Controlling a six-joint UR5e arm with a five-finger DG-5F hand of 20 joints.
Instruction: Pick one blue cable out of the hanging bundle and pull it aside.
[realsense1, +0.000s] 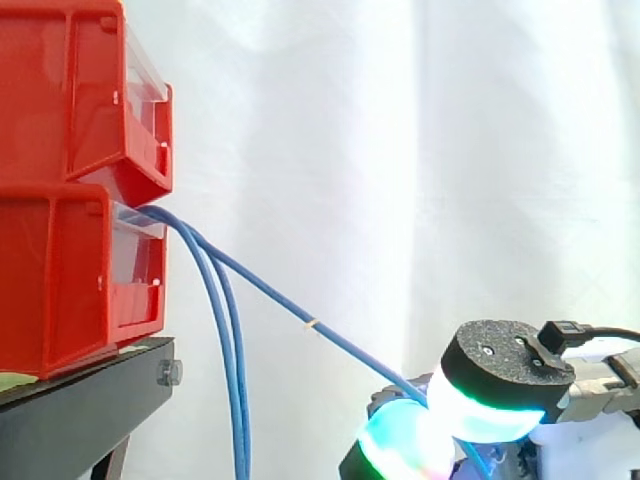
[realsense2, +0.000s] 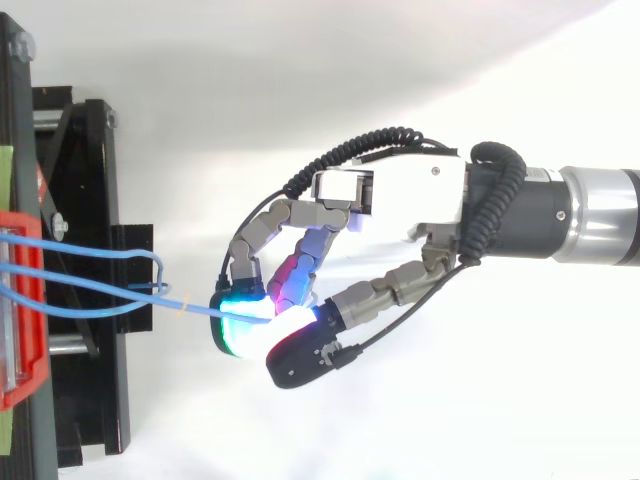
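Several thin blue cables come out of the lower red bin (realsense1: 60, 290). Two of them, the hanging bundle (realsense1: 232, 370), drop straight down beside the stand. One blue cable (realsense1: 300, 315) runs taut and slanting down to the right, away from the others, into my hand (realsense1: 495, 375). From above, that cable (realsense2: 120, 303) ends between my glowing fingertips (realsense2: 240, 325). My hand (realsense2: 410, 195) reaches in from the right with its fingers and thumb curled, pinching the cable.
Two red bins are stacked at the left, the upper one (realsense1: 70, 100) over the lower, on a black stand (realsense1: 80, 410). From above, the stand (realsense2: 90, 200) runs along the left edge. A white curtain hangs behind.
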